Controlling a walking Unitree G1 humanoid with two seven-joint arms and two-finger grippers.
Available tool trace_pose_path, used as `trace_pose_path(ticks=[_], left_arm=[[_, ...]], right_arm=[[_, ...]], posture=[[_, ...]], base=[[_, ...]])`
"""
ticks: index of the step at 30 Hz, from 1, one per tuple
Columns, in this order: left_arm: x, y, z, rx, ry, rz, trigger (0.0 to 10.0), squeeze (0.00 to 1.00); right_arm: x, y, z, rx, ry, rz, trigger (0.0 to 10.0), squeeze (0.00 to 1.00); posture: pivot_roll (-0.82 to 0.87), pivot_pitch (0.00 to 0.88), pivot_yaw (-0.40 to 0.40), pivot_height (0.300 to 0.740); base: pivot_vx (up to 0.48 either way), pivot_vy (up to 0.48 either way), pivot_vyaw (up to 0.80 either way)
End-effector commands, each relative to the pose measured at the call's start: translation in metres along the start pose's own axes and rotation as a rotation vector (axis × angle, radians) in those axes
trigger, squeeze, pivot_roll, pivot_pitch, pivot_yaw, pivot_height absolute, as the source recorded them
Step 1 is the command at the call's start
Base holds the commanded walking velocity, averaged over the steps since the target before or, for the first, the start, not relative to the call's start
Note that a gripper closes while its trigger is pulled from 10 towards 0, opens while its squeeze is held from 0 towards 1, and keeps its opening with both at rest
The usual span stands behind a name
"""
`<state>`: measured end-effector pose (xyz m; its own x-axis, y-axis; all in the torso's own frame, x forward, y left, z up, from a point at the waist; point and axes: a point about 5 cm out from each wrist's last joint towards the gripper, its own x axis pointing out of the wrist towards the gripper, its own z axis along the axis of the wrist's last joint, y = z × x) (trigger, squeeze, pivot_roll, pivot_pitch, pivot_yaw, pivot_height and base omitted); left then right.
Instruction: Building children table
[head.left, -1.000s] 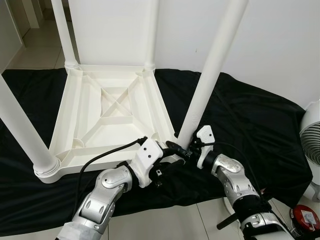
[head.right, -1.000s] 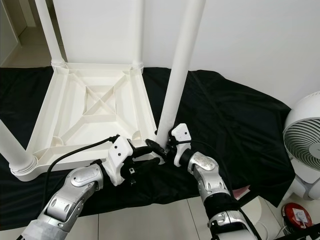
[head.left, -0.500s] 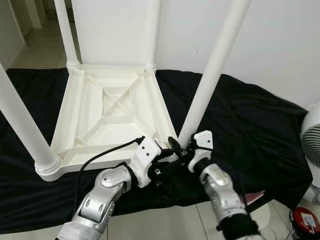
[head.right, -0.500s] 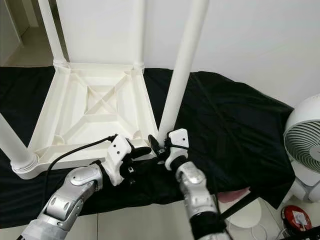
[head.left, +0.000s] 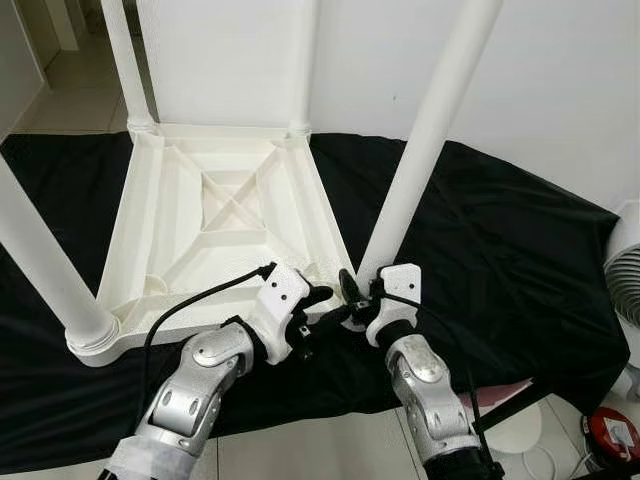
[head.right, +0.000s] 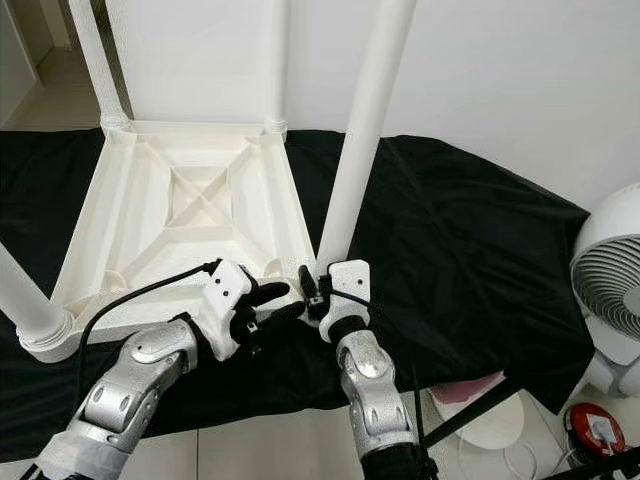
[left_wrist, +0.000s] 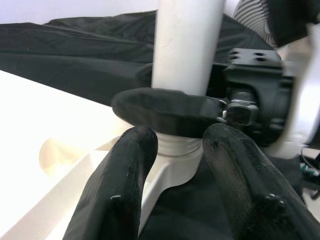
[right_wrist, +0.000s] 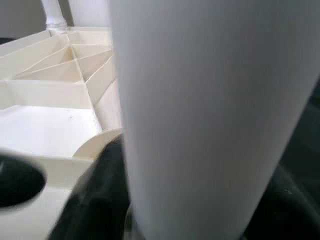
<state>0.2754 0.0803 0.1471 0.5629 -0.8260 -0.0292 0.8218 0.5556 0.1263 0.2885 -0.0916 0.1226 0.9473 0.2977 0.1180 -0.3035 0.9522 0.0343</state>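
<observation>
A white children's table (head.left: 160, 215) lies upside down on a black cloth (head.left: 500, 230), with its legs standing up. The near right leg (head.left: 420, 150) rises from the table's near corner. My right gripper (head.left: 358, 294) is clasped around this leg's base; in the left wrist view one of its black fingers (left_wrist: 160, 112) crosses the leg (left_wrist: 187, 45). That same leg (right_wrist: 215, 110) looms very close in the right wrist view. My left gripper (head.left: 320, 308) is open just left of that corner, with nothing between its fingers (left_wrist: 120, 195).
A white fan (head.right: 610, 290) stands at the right edge, with a red object (head.right: 590, 430) on the tiled floor near it. A white wall rises behind the table. The near left leg (head.left: 40, 260) stands close to my left arm.
My right arm has swung in from the right and now stands straight under the leg's base. My left gripper has drawn back a little to the left, away from the leg.
</observation>
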Motion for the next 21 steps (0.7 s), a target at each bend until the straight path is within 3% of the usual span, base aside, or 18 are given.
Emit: trace_pose_path(ticks=[1, 2, 3, 5, 8, 9, 10, 11, 13, 18, 21], left_arm=[[0.002, 0.002, 0.001, 0.011, -0.003, 0.004, 10.0, 0.00], [0.002, 0.002, 0.001, 0.011, -0.003, 0.004, 10.0, 0.00], [0.002, 0.002, 0.002, 0.018, -0.003, 0.004, 10.0, 0.00], [0.002, 0.002, 0.002, 0.018, -0.003, 0.004, 10.0, 0.00], [0.003, 0.002, 0.002, 0.025, -0.006, 0.001, 10.0, 0.00], [0.003, 0.002, 0.002, 0.026, -0.007, -0.001, 10.0, 0.00], [0.003, 0.002, 0.002, 0.026, -0.007, -0.001, 10.0, 0.00], [0.005, 0.002, 0.003, 0.030, -0.010, -0.005, 10.0, 0.00], [0.006, 0.003, 0.004, 0.036, -0.012, -0.012, 10.0, 0.00], [0.006, 0.004, 0.005, 0.041, -0.016, -0.013, 10.0, 0.00], [0.006, 0.005, 0.007, 0.041, -0.024, -0.020, 10.0, 0.00]], right_arm=[[-0.007, -0.003, -0.005, 0.026, 0.028, 0.023, 10.0, 1.00], [-0.007, -0.003, -0.005, 0.026, 0.028, 0.023, 10.0, 1.00], [-0.018, -0.015, 0.002, 0.014, -0.014, 0.058, 10.0, 1.00], [-0.018, -0.015, 0.002, 0.014, -0.014, 0.058, 10.0, 1.00], [-0.031, -0.025, 0.008, -0.035, -0.013, 0.139, 10.0, 1.00], [-0.035, -0.031, 0.010, -0.069, -0.002, 0.165, 10.0, 0.34], [-0.035, -0.031, 0.010, -0.069, -0.002, 0.165, 10.0, 0.34], [-0.039, -0.039, 0.013, -0.094, 0.003, 0.209, 10.0, 0.00], [-0.042, -0.048, 0.017, -0.119, 0.009, 0.260, 10.0, 0.00], [-0.042, -0.054, 0.019, -0.133, 0.018, 0.292, 10.0, 0.00], [-0.035, -0.064, 0.019, -0.146, 0.056, 0.360, 10.0, 0.00]], posture=[[0.01, 0.070, -0.079, 0.740], [0.01, 0.070, -0.079, 0.740], [0.01, 0.070, -0.079, 0.740], [0.01, 0.070, -0.079, 0.740], [0.00, 0.070, -0.075, 0.740], [0.00, 0.068, -0.069, 0.740], [0.00, 0.068, -0.069, 0.740], [-0.01, 0.065, -0.066, 0.740], [-0.01, 0.061, -0.063, 0.740], [-0.01, 0.057, -0.064, 0.740], [0.00, 0.047, -0.062, 0.740]], base=[[0.000, 0.000, 0.00], [0.000, 0.000, 0.00], [0.000, 0.000, 0.00], [0.000, 0.000, 0.00], [0.000, 0.000, 0.00], [0.000, 0.000, 0.00], [0.000, 0.000, 0.00], [0.000, 0.000, 0.00], [0.000, 0.000, 0.00], [0.000, 0.000, 0.00], [0.000, 0.000, 0.00]])
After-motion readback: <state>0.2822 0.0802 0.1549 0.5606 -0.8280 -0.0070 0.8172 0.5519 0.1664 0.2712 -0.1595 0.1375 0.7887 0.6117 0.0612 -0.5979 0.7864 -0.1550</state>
